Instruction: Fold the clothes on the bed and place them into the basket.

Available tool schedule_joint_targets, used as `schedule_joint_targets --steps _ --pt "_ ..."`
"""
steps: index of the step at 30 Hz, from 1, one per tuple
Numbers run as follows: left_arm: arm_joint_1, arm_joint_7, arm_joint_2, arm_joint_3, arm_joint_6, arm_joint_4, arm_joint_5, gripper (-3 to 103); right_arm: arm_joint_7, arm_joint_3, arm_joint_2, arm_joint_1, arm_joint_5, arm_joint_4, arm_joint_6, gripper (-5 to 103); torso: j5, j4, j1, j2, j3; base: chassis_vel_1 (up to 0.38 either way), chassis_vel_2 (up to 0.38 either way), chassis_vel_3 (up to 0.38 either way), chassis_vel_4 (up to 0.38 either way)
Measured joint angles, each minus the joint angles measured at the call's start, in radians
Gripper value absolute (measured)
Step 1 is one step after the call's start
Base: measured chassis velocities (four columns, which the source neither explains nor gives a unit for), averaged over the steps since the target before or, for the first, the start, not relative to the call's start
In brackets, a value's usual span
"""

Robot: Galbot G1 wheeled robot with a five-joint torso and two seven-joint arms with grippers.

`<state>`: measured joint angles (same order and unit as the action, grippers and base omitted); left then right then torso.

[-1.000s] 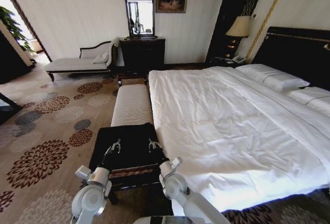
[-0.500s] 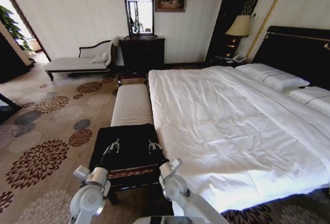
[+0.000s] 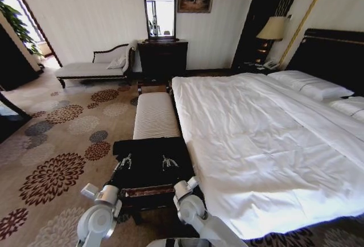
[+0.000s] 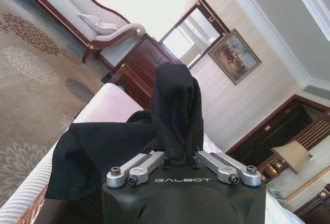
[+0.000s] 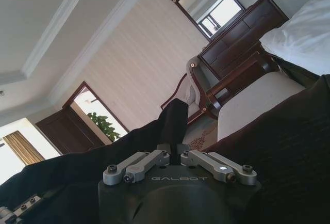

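The black T-shirt (image 3: 152,160) lies spread over the basket (image 3: 149,190), which stands at the near end of the pale bench (image 3: 155,115) beside the bed (image 3: 267,144). My left gripper (image 3: 125,161) pinches a raised fold of it, fingers (image 4: 181,154) clamped on cloth; my right gripper (image 3: 166,162) likewise holds a bunched peak, fingers closed on fabric. Risks, as I judge them: uneven release would leave one side draped over the wicker rim; lifting away with cloth snagged between my fingers could drag the shirt out, undoing the fold or spilling it onto the carpet (image 3: 51,144).
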<state>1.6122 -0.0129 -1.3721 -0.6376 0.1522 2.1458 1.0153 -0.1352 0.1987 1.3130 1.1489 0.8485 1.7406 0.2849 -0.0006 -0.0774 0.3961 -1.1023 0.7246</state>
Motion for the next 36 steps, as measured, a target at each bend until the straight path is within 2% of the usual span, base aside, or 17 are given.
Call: schedule_joint_targets --steps 5,10,15,24,36 --pt "-0.016 0.0 0.022 0.009 0.0 -0.014 -0.004 10 -0.002 -0.012 0.004 -0.03 -0.013 -0.032 0.001 4 0.0011 -0.0007 0.0 0.0 0.0 -0.018 -0.018 0.0 0.016" --pt "-0.058 0.0 0.078 0.03 0.004 -0.052 -0.006 10 -0.003 -0.016 0.001 -0.088 -0.008 -0.077 -0.006 4 0.0009 -0.0008 0.0 0.0 0.0 -0.027 -0.03 0.01 0.005" --pt "-0.139 -0.002 0.122 0.078 0.007 -0.176 -0.027 10 -0.007 0.021 0.006 -0.169 0.017 -0.197 -0.019 4 0.0003 0.0001 0.0 0.0 0.0 0.0 0.0 0.0 0.0" --pt "-0.255 -0.009 0.113 0.152 0.01 -0.339 -0.056 10 -0.005 0.042 0.054 -0.25 0.015 -0.362 -0.02 4 0.0004 -0.0008 0.0 0.0 0.0 0.0 0.0 0.0 0.0" --pt "-0.261 -0.02 0.096 0.18 0.013 -0.351 -0.079 10 -0.055 0.045 0.046 -0.231 -0.001 -0.339 -0.038 4 0.0005 -0.0005 0.0 0.0 0.0 0.0 0.0 0.0 0.0"
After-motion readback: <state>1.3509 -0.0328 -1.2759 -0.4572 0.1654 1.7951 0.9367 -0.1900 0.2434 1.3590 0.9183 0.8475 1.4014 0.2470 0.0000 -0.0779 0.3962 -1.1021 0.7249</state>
